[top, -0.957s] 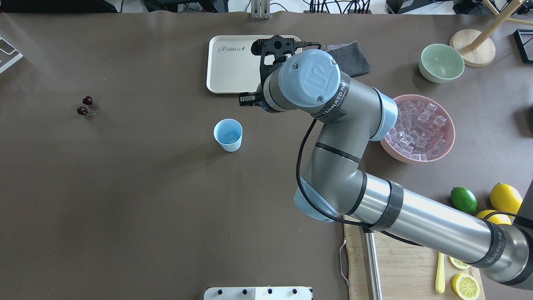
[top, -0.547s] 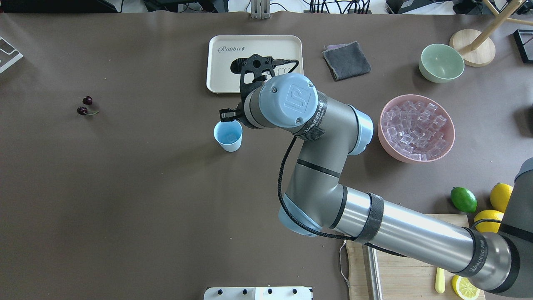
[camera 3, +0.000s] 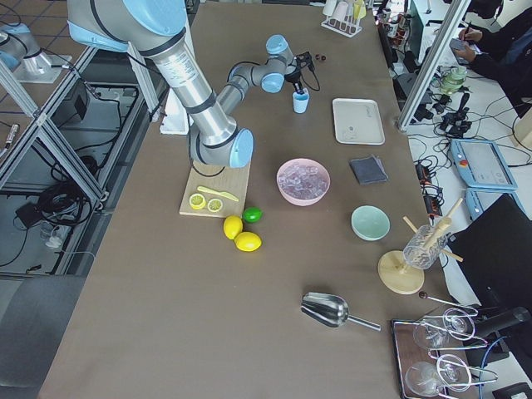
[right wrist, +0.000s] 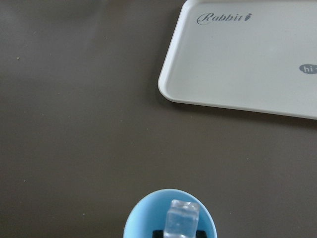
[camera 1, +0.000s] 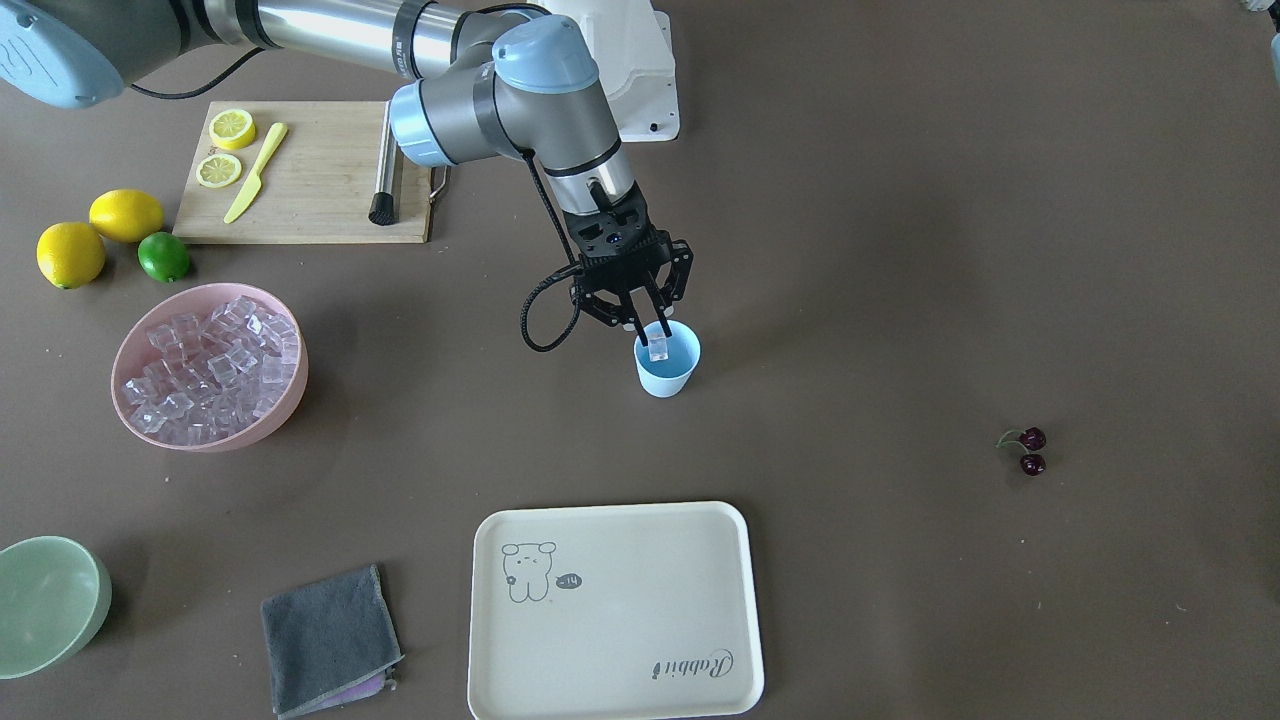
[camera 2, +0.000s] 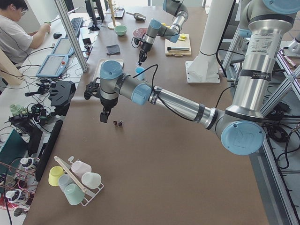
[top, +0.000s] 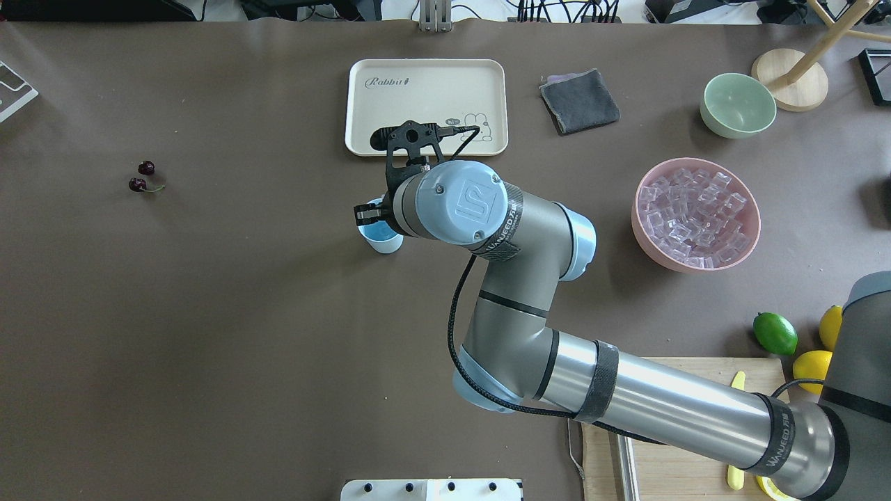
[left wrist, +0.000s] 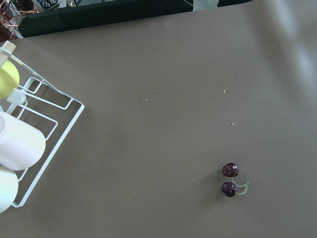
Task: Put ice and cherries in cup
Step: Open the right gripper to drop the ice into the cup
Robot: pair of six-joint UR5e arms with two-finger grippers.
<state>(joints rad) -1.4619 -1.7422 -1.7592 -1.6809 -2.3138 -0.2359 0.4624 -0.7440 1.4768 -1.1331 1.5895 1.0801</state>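
The right arm [top: 626, 403] was held extended, wrist turned down. The right gripper [camera 1: 652, 337] was pointed downward, its fingers [camera 1: 637, 325] pinched on an ice cube [camera 1: 657, 348]. The left arm [camera 2: 178, 105] was stretched outward and the left gripper [camera 2: 105, 117] hung downward, its finger spacing unreadable.

Cup [top: 381, 241] on the table [top: 243, 313]: tray [top: 362, 104] just beyond it, cherries [top: 138, 184] far to its left, ice [top: 696, 216] in the bowl [top: 637, 209] well right.
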